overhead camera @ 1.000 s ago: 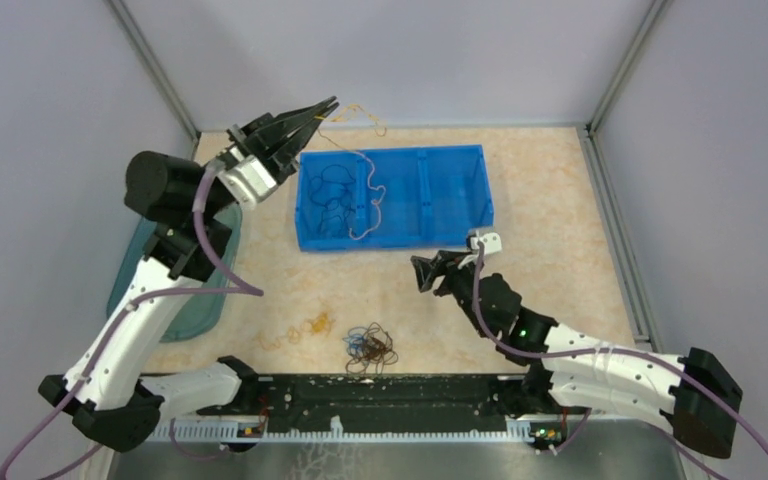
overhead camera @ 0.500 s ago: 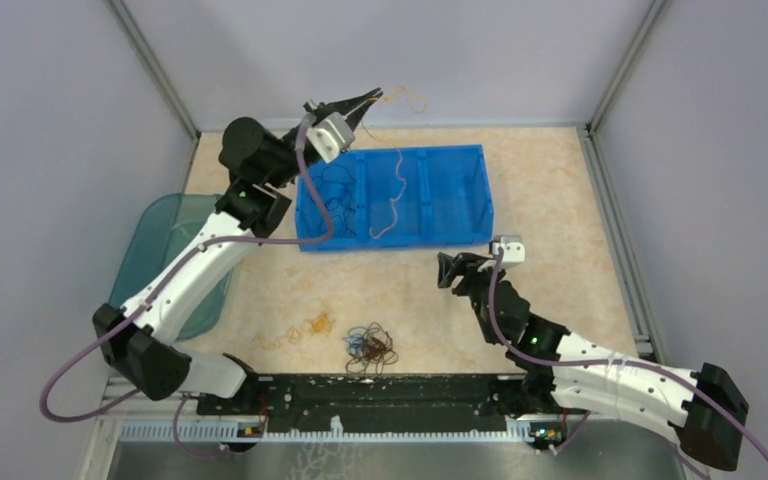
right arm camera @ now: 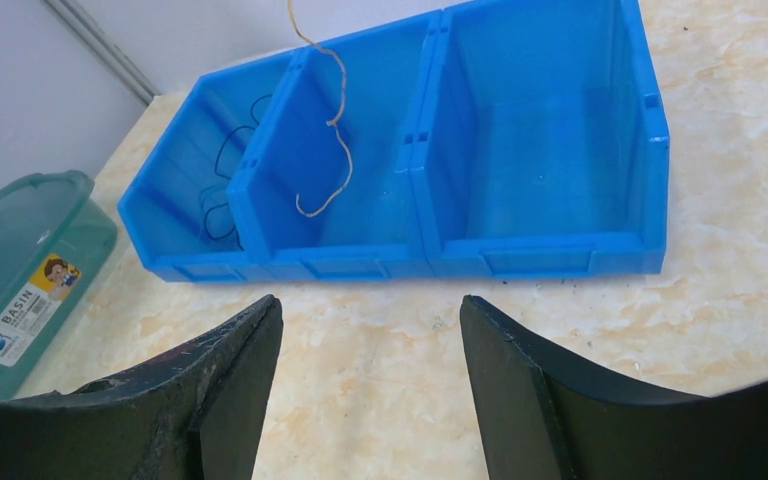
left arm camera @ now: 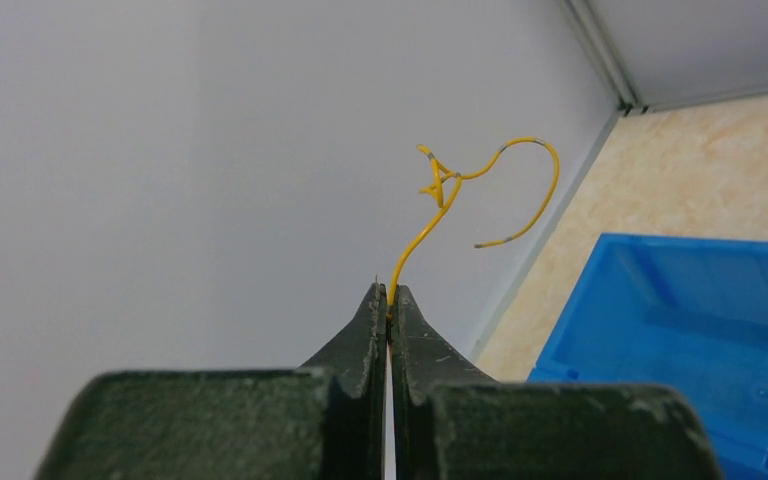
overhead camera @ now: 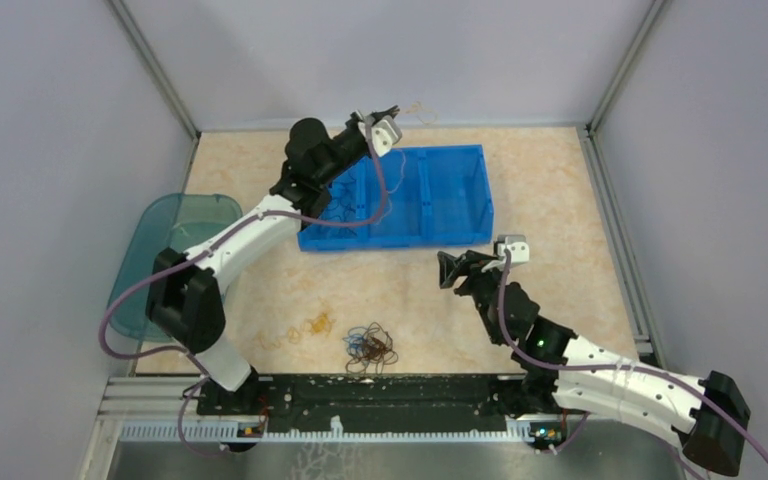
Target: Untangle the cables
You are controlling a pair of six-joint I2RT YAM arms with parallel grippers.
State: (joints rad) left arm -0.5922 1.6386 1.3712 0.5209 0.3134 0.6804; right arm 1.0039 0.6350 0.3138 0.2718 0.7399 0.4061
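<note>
Bright, even, diffuse light from above; only faint soft shadows on the table (overhead camera: 560,180). No glare. Overhead view sharp. Wrist views: left gripper (left arm camera: 389,292) slightly soft up close, blue bin (right arm camera: 540,130) crisp.

"BASIN" legible on sticker (right arm camera: 22,308), stuck on teal container (right arm camera: 30,225); smaller print unreadable.

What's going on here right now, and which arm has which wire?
The left gripper is shut on one yellow wire, raised above the back of the blue bin. The wire's long end hangs down over the middle compartment. The right gripper is open and holds nothing, hovering over the table in front of the bin. Dark wires lie in the left compartment. A mixed tangle and yellow-orange loops lie near the front edge.
</note>
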